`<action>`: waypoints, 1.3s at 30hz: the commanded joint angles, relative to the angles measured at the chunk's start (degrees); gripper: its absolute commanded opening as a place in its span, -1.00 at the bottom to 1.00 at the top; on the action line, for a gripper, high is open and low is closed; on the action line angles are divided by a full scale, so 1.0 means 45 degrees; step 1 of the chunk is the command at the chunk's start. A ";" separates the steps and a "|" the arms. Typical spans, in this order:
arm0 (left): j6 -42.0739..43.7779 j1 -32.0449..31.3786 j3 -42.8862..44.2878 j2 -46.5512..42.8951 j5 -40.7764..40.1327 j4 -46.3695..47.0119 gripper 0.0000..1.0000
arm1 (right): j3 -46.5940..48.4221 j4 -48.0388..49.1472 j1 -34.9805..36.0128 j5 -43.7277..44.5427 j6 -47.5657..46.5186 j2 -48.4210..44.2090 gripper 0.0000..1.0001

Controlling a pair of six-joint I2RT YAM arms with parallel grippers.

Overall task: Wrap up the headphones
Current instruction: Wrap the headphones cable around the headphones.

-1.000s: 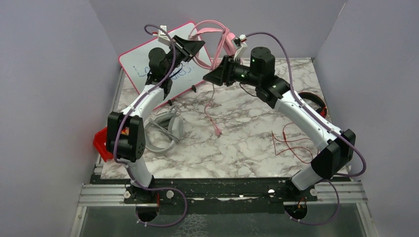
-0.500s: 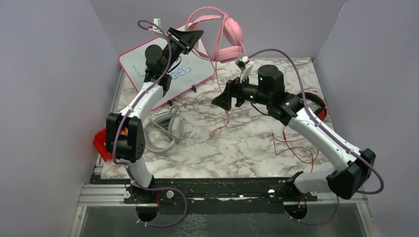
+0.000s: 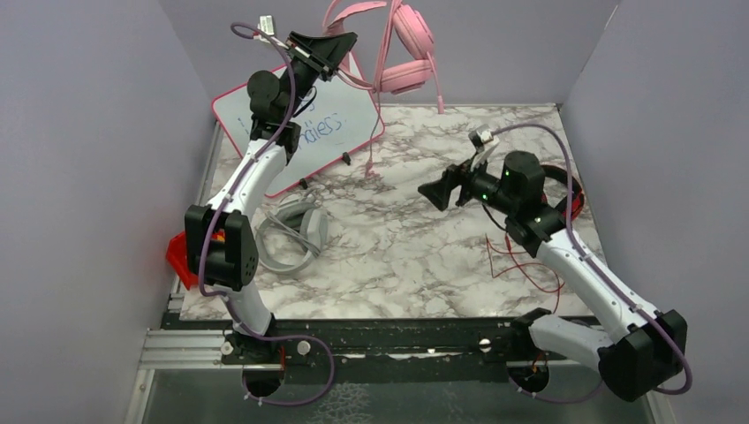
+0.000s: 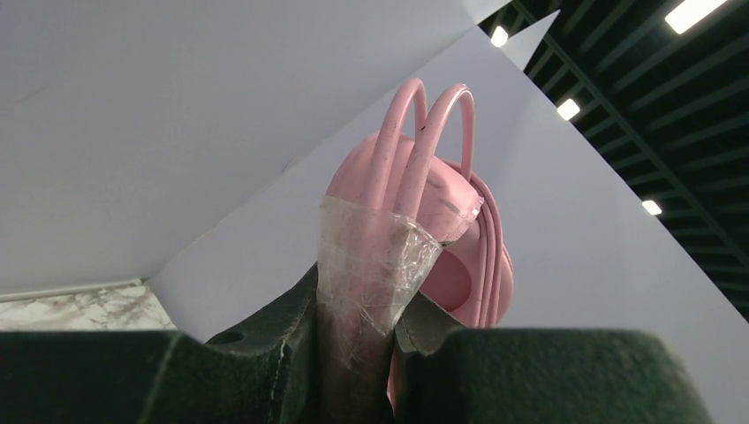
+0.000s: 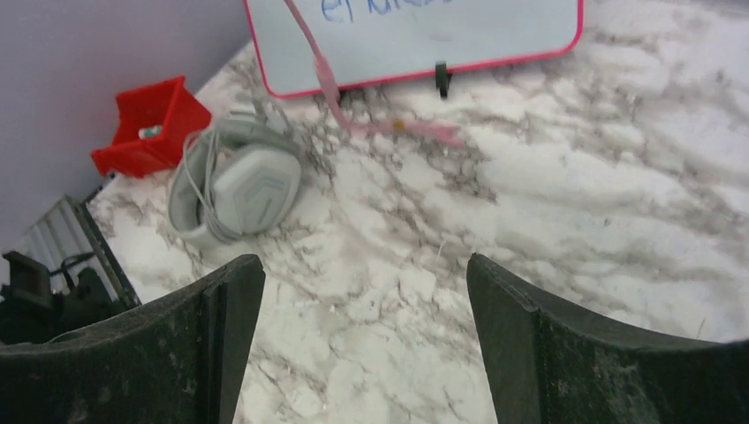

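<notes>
Top view: the left gripper (image 3: 329,50), raised near the back wall, carries the pink headphones (image 3: 408,53); only its wrist view shows us jaws clamped on them. The right gripper (image 3: 439,188) hovers, jaws apart, above the marble table (image 3: 397,256).

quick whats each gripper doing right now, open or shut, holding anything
Left gripper: shut on the pink headphones, held up in the air.
Right gripper: open, holding nothing.
</notes>
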 commanded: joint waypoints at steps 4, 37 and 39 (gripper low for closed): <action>-0.1537 0.0034 0.1330 -0.0924 -0.0026 0.1273 -1.00 | -0.3198 0.7259 -0.0655 -0.3931 0.1679 0.1958 0.77; -0.3140 0.0039 0.0868 -0.2565 0.0725 0.1328 -1.00 | 0.0662 1.6169 0.0710 -0.4478 0.5567 1.1488 -0.99; -0.3487 0.0016 0.0680 -0.2709 0.1082 0.1381 -1.00 | 0.1161 1.4834 -0.0002 -0.4126 0.5555 1.1651 -0.99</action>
